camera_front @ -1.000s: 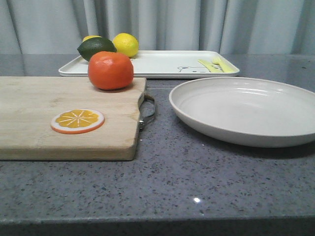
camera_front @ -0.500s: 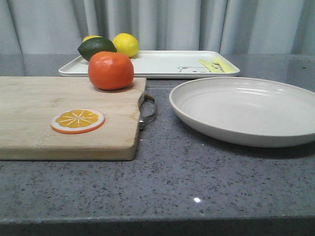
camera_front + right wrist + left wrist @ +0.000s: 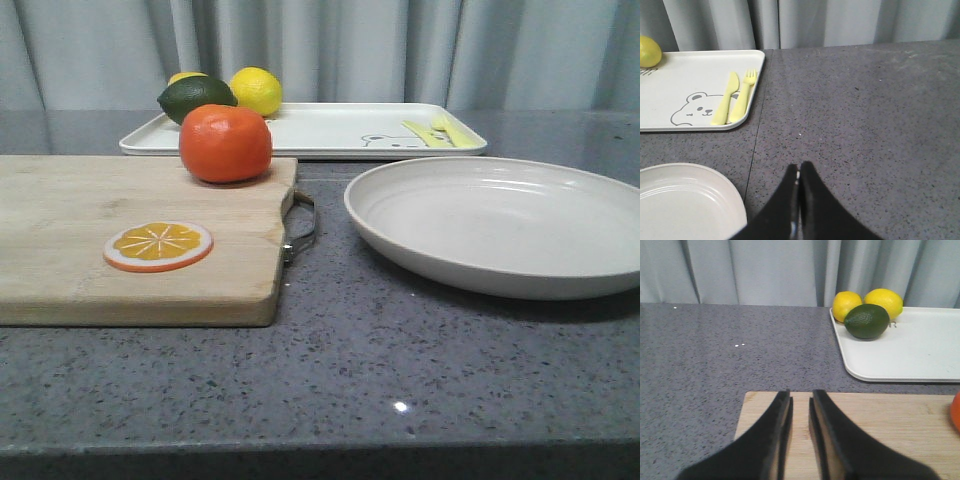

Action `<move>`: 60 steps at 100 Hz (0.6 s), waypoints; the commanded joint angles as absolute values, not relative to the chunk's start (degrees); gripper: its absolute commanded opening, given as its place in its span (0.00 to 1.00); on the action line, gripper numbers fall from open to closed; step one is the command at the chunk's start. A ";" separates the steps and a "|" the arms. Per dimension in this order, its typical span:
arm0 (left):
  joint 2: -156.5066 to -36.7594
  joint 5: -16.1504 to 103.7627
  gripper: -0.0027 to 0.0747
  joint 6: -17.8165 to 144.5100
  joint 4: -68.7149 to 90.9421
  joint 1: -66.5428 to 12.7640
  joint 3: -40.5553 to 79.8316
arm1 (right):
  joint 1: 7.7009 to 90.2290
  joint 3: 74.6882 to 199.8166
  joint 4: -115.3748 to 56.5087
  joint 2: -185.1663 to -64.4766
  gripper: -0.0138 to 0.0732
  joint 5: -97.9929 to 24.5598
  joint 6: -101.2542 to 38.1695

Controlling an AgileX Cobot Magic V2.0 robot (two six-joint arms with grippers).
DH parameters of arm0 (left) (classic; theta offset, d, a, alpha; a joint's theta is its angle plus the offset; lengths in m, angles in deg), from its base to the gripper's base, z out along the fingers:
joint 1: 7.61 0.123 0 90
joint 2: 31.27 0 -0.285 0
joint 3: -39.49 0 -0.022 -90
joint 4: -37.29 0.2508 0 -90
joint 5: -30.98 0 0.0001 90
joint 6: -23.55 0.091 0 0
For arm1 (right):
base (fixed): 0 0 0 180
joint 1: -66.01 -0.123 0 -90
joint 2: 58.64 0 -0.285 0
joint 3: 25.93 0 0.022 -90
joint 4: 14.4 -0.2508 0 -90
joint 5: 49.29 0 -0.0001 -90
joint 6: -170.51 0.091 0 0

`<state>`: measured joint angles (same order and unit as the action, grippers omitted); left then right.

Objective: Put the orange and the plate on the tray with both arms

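The orange (image 3: 225, 143) sits on the far right corner of a wooden cutting board (image 3: 70, 235); only its edge shows in the left wrist view (image 3: 955, 412). The off-white plate (image 3: 500, 222) rests on the counter to the right, its rim showing in the right wrist view (image 3: 687, 202). The white tray (image 3: 330, 130) with the bear drawing lies behind both. My left gripper (image 3: 800, 399) hangs over the board's far left end, jaws slightly apart and empty. My right gripper (image 3: 799, 166) is shut and empty, over bare counter right of the plate. Neither gripper shows in the front view.
A dark green lime (image 3: 196, 98) and two yellow lemons (image 3: 256, 90) sit on the tray's left end. A yellow toy knife and fork (image 3: 735, 97) lie on its right end. An orange slice disc (image 3: 158, 245) lies on the board. Grey curtain behind.
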<state>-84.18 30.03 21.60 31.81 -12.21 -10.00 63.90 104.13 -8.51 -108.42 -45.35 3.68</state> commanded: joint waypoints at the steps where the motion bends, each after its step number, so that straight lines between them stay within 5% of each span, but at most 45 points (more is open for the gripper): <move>1: -85.76 26.35 0.38 21.09 31.85 -14.65 -6.34 | 64.17 106.22 -8.56 -108.48 0.09 -49.59 3.65; 18: -90.23 26.89 0.67 21.09 31.85 -19.66 -2.49 | 64.17 106.22 -8.56 -108.48 0.09 -49.59 3.65; 32: -94.72 30.98 0.81 21.09 30.77 -23.41 2.23 | 64.17 106.22 -8.56 -108.48 0.09 -49.59 3.65; 60: -105.92 46.96 0.85 21.09 28.40 -29.88 16.92 | 64.17 106.22 -8.56 -108.48 0.09 -49.59 3.65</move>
<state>-103.92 45.83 21.60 29.58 -28.11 10.97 63.90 104.13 -8.51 -108.42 -45.35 3.68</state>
